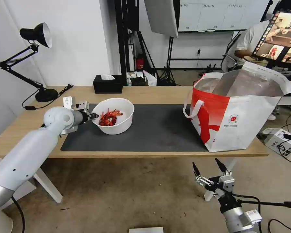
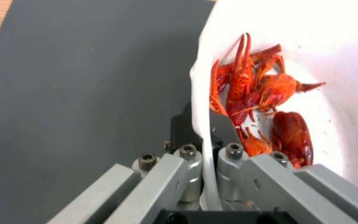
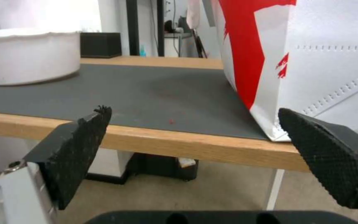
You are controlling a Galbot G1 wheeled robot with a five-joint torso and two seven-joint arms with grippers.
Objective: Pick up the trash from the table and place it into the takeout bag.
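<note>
The trash in view is a white round bowl (image 1: 119, 122) of red crayfish shells (image 1: 109, 117), standing on the dark grey mat (image 1: 158, 129) of the table (image 1: 152, 94). My left gripper (image 1: 94, 115) is shut on the bowl's left rim. In the left wrist view the fingers (image 2: 224, 130) pinch the thin white rim (image 2: 199, 87), one inside beside the shells (image 2: 262, 93) and one outside. The takeout bag (image 1: 236, 123) stands open at the table's right end, foil lining showing. My right gripper (image 1: 205, 162) hangs open below the table's front edge (image 3: 179, 143), near the bag (image 3: 311, 46).
A black tissue box (image 1: 107, 84) sits at the table's back edge behind the bowl. A black desk lamp (image 1: 35, 35) stands at the back left with its cable on the wood. White boxes (image 1: 278, 137) lie on the floor right of the table.
</note>
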